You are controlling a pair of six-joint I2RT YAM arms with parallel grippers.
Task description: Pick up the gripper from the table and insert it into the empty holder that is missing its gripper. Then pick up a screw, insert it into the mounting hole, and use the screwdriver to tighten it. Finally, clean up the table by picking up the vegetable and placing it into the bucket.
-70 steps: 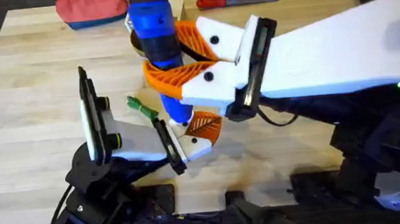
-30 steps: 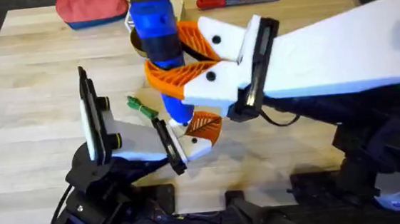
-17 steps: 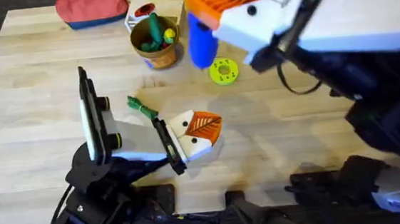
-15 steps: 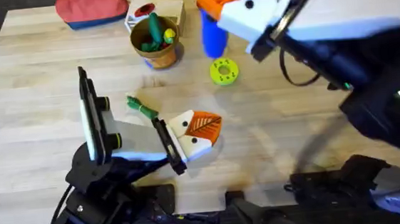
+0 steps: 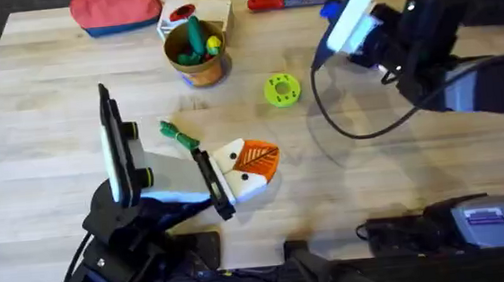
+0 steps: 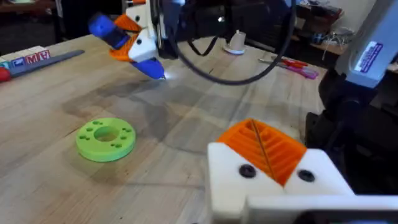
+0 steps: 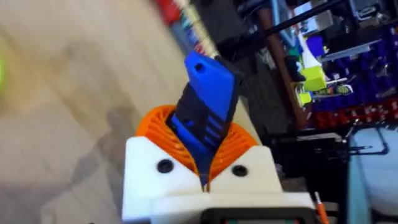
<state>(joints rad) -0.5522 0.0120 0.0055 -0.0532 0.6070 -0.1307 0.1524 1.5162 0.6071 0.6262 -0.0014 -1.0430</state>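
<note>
The right gripper [image 7: 202, 163] was clamped on the screwdriver [image 7: 205, 112], held above the table's [image 5: 51, 112] far right area; the left gripper [image 5: 252, 166] rested near the table centre, its opening could not be told; the vegetable [image 5: 178, 136] lay beside it; the bucket [image 5: 196, 53] stood farther back.
</note>
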